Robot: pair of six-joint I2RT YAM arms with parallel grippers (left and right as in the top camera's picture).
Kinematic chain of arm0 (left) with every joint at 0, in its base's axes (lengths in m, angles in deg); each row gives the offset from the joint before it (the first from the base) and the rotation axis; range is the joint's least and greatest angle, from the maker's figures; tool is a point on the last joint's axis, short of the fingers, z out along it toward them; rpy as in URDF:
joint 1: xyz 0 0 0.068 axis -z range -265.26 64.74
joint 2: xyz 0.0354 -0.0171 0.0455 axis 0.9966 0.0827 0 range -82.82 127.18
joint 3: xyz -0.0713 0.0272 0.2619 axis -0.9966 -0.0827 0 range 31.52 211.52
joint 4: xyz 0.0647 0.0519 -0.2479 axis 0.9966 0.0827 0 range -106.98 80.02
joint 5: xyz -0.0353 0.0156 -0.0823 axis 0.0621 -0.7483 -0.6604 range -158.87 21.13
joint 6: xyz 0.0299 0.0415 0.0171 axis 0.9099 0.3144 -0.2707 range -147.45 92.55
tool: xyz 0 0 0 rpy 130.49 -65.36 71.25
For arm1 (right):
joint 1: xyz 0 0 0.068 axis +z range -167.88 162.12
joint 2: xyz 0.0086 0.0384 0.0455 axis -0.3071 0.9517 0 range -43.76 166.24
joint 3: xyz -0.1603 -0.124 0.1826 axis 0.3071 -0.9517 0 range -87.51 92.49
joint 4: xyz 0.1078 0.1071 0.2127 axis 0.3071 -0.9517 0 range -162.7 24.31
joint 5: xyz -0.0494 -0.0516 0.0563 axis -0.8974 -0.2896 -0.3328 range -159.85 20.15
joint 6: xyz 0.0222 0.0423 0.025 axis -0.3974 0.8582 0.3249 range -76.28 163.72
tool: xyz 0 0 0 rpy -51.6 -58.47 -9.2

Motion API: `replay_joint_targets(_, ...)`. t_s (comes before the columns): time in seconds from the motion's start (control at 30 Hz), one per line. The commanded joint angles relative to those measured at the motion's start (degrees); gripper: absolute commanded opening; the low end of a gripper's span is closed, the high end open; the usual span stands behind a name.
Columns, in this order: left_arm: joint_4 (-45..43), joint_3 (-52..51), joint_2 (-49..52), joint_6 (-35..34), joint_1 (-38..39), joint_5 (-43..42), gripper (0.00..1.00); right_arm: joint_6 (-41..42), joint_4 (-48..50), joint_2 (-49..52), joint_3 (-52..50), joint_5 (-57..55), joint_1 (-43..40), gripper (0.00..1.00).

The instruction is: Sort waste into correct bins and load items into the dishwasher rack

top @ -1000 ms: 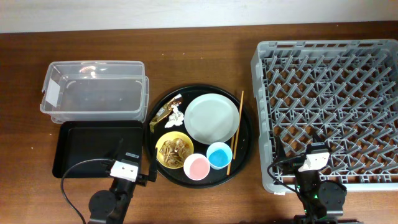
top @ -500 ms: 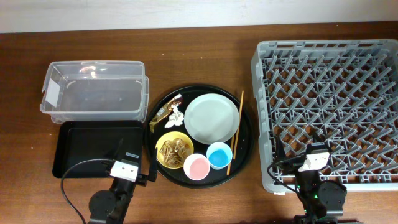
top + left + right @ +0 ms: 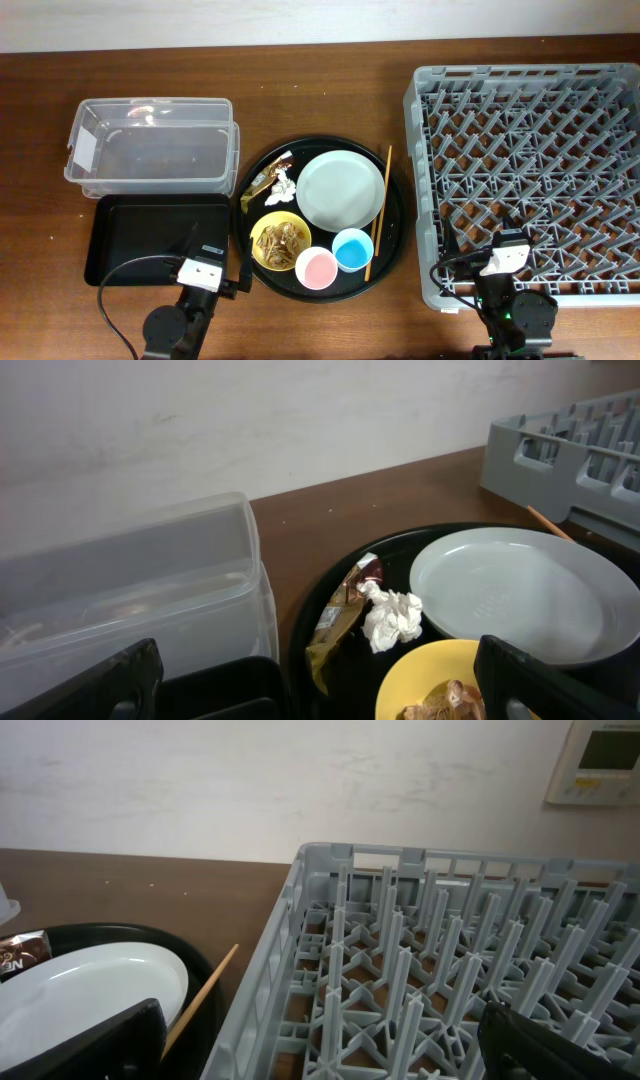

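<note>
The gold-brown wrapper (image 3: 262, 180) and white tissue (image 3: 287, 186) lie at the left of a round black tray (image 3: 392, 228). On it also sit the pale green plate (image 3: 341, 190), the yellow bowl (image 3: 280, 241) with brownish food scraps, the pink cup (image 3: 316, 268), the blue cup (image 3: 352, 249) and chopsticks (image 3: 379, 210). The clear tub (image 3: 150, 146) and shallow black tray (image 3: 150, 240) stand left. The grey rack (image 3: 530, 180) stands right. My left gripper (image 3: 320, 685) is open and empty near the bowl (image 3: 440, 680), with the wrapper (image 3: 338, 622) and tissue (image 3: 392, 616) ahead. My right gripper (image 3: 320, 1040) is open and empty over the rack's front left corner (image 3: 420, 970).
The tub has a white label (image 3: 85, 150) on its left end. A white wall rises behind the table in both wrist views. Bare brown tabletop lies between the round tray and the rack.
</note>
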Motion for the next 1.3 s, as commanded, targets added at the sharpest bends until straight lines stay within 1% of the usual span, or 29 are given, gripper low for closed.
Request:
replay_joint_targets(0.0,0.24,-0.28,0.20,0.74,0.22,0.81,0.99,0.07,-0.20,-0.31,-0.31,0.09,-0.28,0.98)
replay_joint_targets(0.43,-0.57,-0.26,0.20,0.66,0.22,0.11,0.99,0.07,-0.17,-0.33,-0.31,0.09,-0.28,0.98)
replay_joint_targets(0.47,-0.46,0.13,0.20,-0.37,0.22,-1.01,0.99,0.07,-0.17,-0.33,-0.31,0.09,-0.28,0.98)
replay_joint_targets(0.53,2.43,2.58,0.20,-2.78,0.22,-2.67,0.99,0.07,-0.17,-0.33,-0.31,0.09,-0.28,0.98)
replay_joint_targets(0.6,7.87,7.39,0.61,-3.82,0.22,-2.56,0.99,0.07,-0.17,-0.31,-0.31,0.09,-0.28,0.98)
replay_joint_targets(0.67,12.35,13.16,2.43,-3.85,0.20,-1.95,0.99,0.07,-0.20,-0.33,-0.31,0.09,-0.28,0.98)
replay_joint_targets(0.73,15.89,20.39,6.40,-3.85,0.22,-1.95,0.99,0.07,-0.20,-0.33,-0.31,0.09,-0.28,0.98)
replay_joint_targets(0.9,25.40,41.64,23.89,-3.82,0.22,-2.01,0.99,0.07,-0.17,-0.33,-0.31,0.09,-0.28,0.98)
replay_joint_targets(0.97,31.39,51.34,32.02,-3.82,0.22,-2.43,1.00,0.07,-0.17,-0.33,-0.31,0.09,-0.28,0.98)
replay_joint_targets(1.07,43.91,67.84,45.11,-3.82,0.22,-2.43,0.99,0.07,-0.20,-0.33,-0.31,0.09,-0.28,0.98)
replay_joint_targets(1.2,60.52,85.90,58.73,-3.82,0.22,-2.43,0.99,0.07,-0.20,-0.33,-0.31,0.09,-0.28,0.98)
replay_joint_targets(1.27,66.71,93.79,64.96,-3.82,0.22,-2.58,0.99,0.07,-0.17,-0.33,-0.31,0.09,-0.28,0.98)
